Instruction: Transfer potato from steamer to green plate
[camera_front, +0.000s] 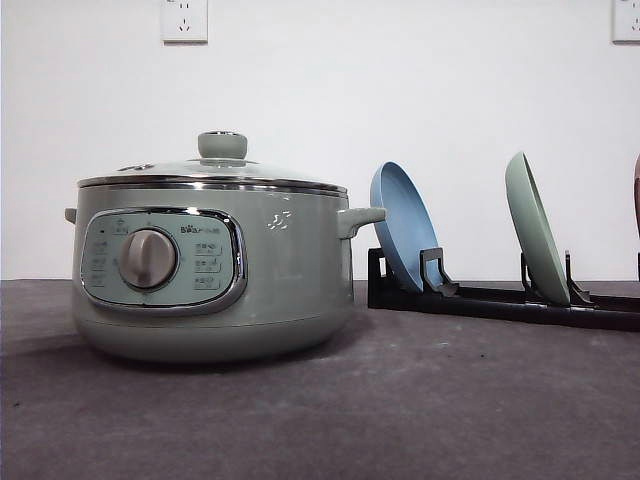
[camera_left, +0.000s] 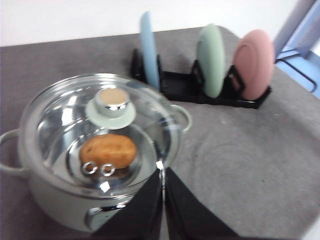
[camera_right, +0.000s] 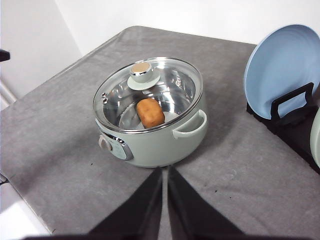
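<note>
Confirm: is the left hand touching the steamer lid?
Apart. In the left wrist view the shut left hand sits short of the glass lid, its green knob untouched.

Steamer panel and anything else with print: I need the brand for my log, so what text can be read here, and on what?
Brand mark above the buttons on the steamer's control panel: too small to read with confidence.
Button labels on the panel, around the dial: too small to read.
Pale motif on the steamer's wall: a decoration, no letters.
Plates, rack, wall sockets: none.
</note>
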